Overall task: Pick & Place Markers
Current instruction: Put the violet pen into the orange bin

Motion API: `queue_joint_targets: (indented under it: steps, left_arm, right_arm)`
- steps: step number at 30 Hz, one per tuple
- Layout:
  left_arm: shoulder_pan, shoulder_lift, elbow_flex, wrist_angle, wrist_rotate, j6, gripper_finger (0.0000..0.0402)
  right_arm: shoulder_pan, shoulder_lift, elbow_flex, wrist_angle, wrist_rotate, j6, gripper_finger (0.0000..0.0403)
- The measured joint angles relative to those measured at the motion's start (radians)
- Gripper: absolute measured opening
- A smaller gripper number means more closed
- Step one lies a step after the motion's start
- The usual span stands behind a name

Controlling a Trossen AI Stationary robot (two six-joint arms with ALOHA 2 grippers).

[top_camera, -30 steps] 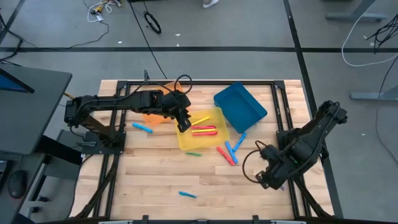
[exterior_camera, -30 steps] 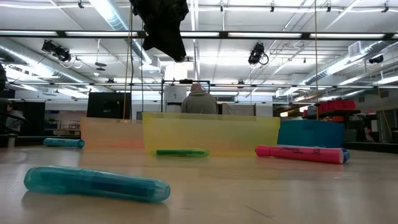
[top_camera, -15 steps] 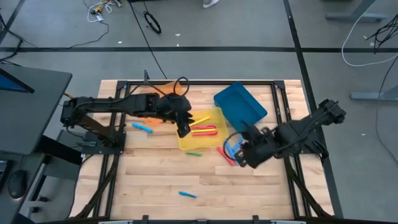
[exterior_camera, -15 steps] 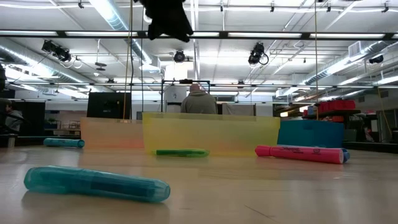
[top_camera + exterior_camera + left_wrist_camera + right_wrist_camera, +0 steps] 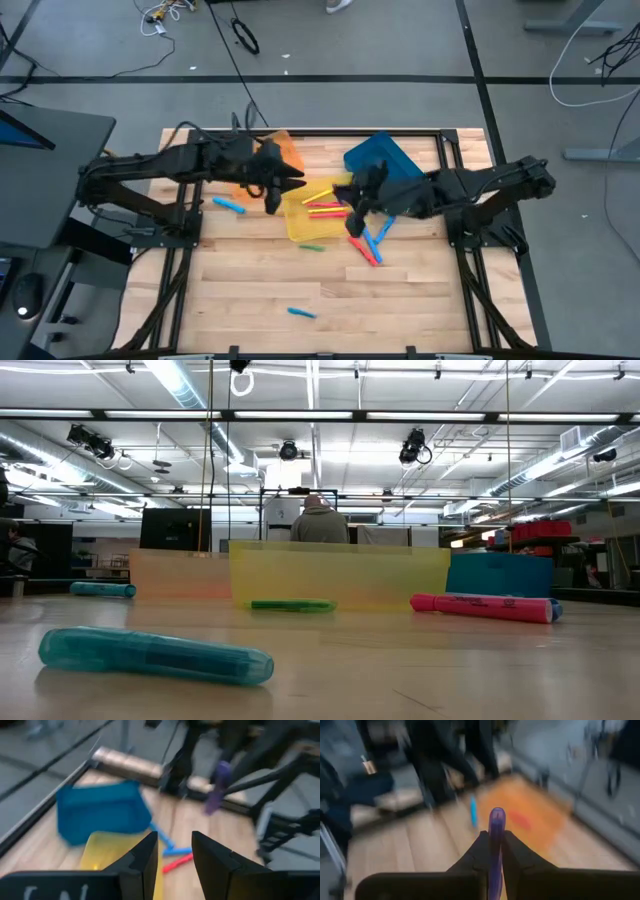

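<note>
My right gripper (image 5: pixel 353 212) hovers at the yellow bin's (image 5: pixel 300 228) right edge, shut on a purple marker (image 5: pixel 496 827) that also shows in the left wrist view (image 5: pixel 218 787). My left gripper (image 5: pixel 272 192) is open and holds nothing, just left of the yellow bin. Yellow and red markers (image 5: pixel 326 206) lie inside that bin. Loose on the table lie red and blue markers (image 5: pixel 370 242), a green one (image 5: pixel 312 246) and two teal ones (image 5: pixel 228 205) (image 5: pixel 302 313). A red marker (image 5: pixel 522 819) lies in the orange bin (image 5: pixel 535 820). My right gripper pinches the purple marker between its two fingers (image 5: pixel 512 851). The marker's shaft (image 5: pixel 496 845) runs along the fingers, and its rounded end (image 5: pixel 497 814) sticks out past their tips. It is lifted clear of the table and hangs tilted, as the left wrist view shows.
The blue bin (image 5: pixel 385 165) sits tilted at the far right of the yellow bin, the orange bin (image 5: pixel 286 150) at its far left, partly under my left arm. Black frame rails (image 5: pixel 330 131) border the table. Bare wood lies toward the near edge (image 5: pixel 400 310). A person (image 5: pixel 320 520) stands beyond the table.
My right arm has swung from the table's near right corner toward the far left and now reaches the yellow bin's right edge. My left gripper has risen out of the low view.
</note>
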Motion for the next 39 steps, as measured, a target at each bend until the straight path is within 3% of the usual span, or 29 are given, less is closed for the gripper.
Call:
queue_joint_targets:
  steps: [6,11,15,26,39]
  left_arm:
    - [0.0,-0.058,-0.001,0.114,0.05,0.005,0.0124]
    - [0.0,-0.058,0.0,0.312,0.069,0.0,0.0124]
    - [0.0,-0.05,0.0,0.347,0.069,-0.009,0.0143]
    - [0.0,-0.037,0.001,0.369,0.054,-0.023,0.0261]
    - [0.0,0.037,0.0,0.507,0.084,-0.024,0.0273]
  right_arm:
    - [-0.057,-0.024,0.0,0.309,-0.025,-0.24,0.002]
    - [-0.101,-0.036,0.001,0.431,-0.122,-0.288,0.002]
    - [-0.119,-0.035,0.001,0.452,-0.161,-0.29,0.002]
    - [-0.12,-0.035,0.001,0.516,-0.222,-0.317,0.002]
    - [-0.12,-0.035,0.001,0.539,-0.238,-0.336,0.002]
